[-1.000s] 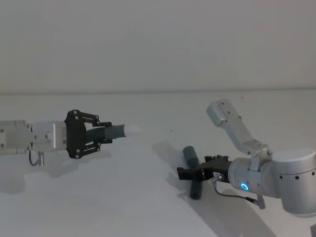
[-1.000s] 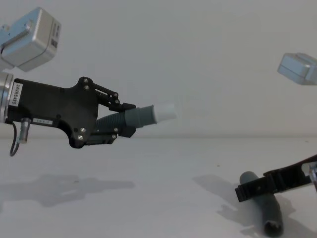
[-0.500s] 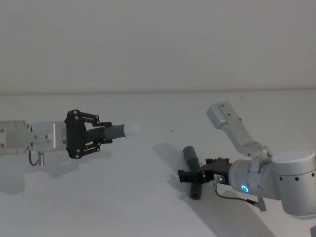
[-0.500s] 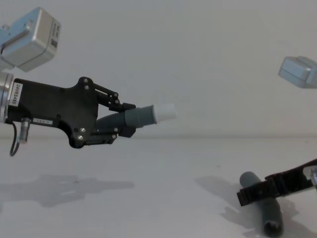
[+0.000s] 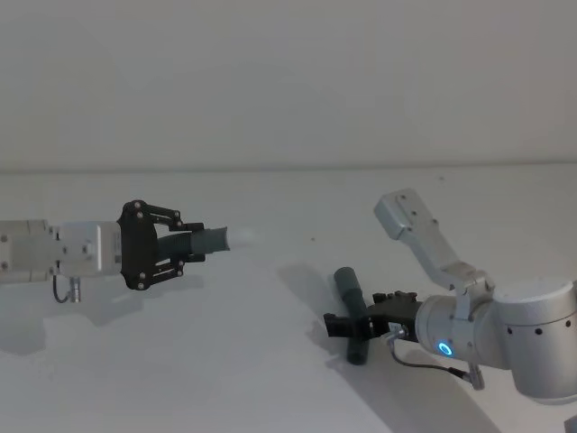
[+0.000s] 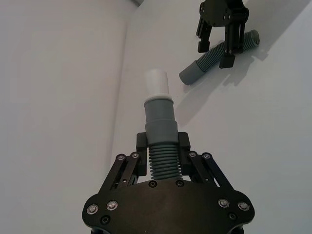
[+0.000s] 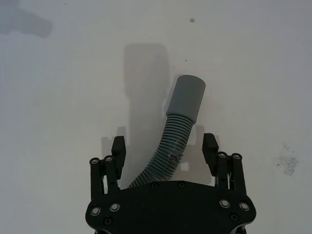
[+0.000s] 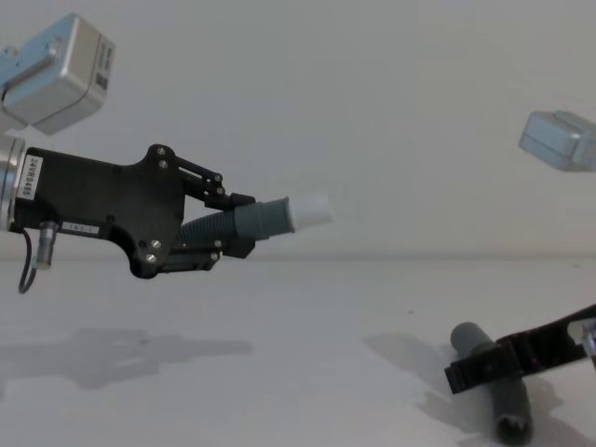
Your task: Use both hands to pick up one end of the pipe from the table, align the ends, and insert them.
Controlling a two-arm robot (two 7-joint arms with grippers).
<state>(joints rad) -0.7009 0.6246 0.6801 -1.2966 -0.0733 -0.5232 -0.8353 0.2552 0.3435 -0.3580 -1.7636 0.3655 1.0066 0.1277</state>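
My left gripper (image 5: 194, 244) (image 8: 237, 225) (image 6: 162, 146) is shut on the ribbed section of one pipe piece (image 5: 212, 240) (image 8: 265, 220) (image 6: 160, 122) and holds it level above the table (image 5: 261, 379), its white tip (image 8: 310, 210) (image 6: 157, 83) pointing right. The other pipe piece (image 5: 345, 284) (image 7: 185, 100) (image 8: 507, 405) (image 6: 195, 70) lies on the table, its plain hollow cuff toward the far side. My right gripper (image 5: 354, 320) (image 7: 164, 143) (image 8: 484, 368) is low and open. Its fingers (image 7: 118, 146) straddle the ribbed section without touching it.
The white table runs back to a plain pale wall. The right arm's silver elbow link (image 5: 410, 216) (image 8: 557, 140) rises above the lying piece. A small dark smudge (image 7: 287, 163) marks the table by the right gripper.
My right gripper has sunk a little lower around the pipe piece on the table. The left gripper and its piece have stayed still.
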